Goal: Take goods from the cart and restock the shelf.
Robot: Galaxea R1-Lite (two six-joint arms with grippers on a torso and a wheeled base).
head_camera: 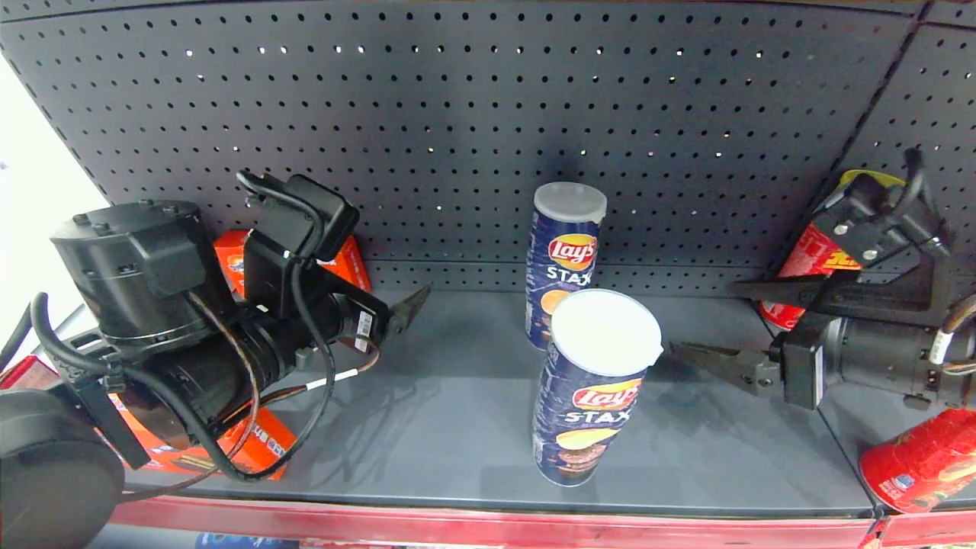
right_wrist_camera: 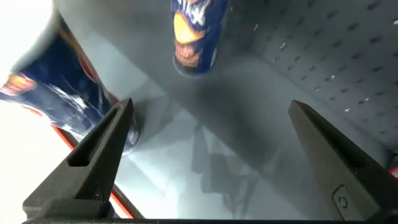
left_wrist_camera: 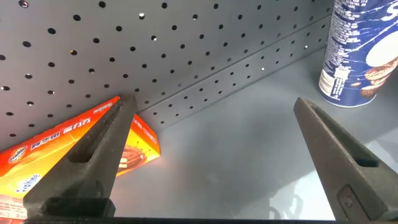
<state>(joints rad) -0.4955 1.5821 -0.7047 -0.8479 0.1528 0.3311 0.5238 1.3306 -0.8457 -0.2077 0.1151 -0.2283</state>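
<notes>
Shelf (head_camera: pixel 457 435) of grey metal carries the goods, and the front can (head_camera: pixel 591 396), a blue chip tube with a white lid, stands upright near its front edge. Far to the left of the front can, a flat orange box (head_camera: pixel 263 446) lies at the front edge, partly under the left arm. A rear orange box (head_camera: pixel 229 263) sits farther back on that same side, against the pegboard wall (head_camera: pixel 457 114); the left wrist view shows it (left_wrist_camera: pixel 68 155) at the foot of the wall. The left tool (head_camera: pixel 408 305) hangs left of the front can and a little farther back, over bare shelf, its fingers spread wide apart and empty (left_wrist_camera: pixel 212 102). The back can (head_camera: pixel 566 259), another blue tube, stands upright just behind the front can and slightly to its left, near the wall; the right wrist view shows the two (right_wrist_camera: pixel 196 37) (right_wrist_camera: pixel 56 93) apart. The right tool (head_camera: pixel 705 318) is close on the right of the front can, pointing toward it, its fingers apart and empty (right_wrist_camera: pixel 210 104). Farther right and back, a red can (head_camera: pixel 808 259) stands upright near the wall behind the right arm. A red can (head_camera: pixel 919 461) stands upright far right of the front can, near the front edge.
</notes>
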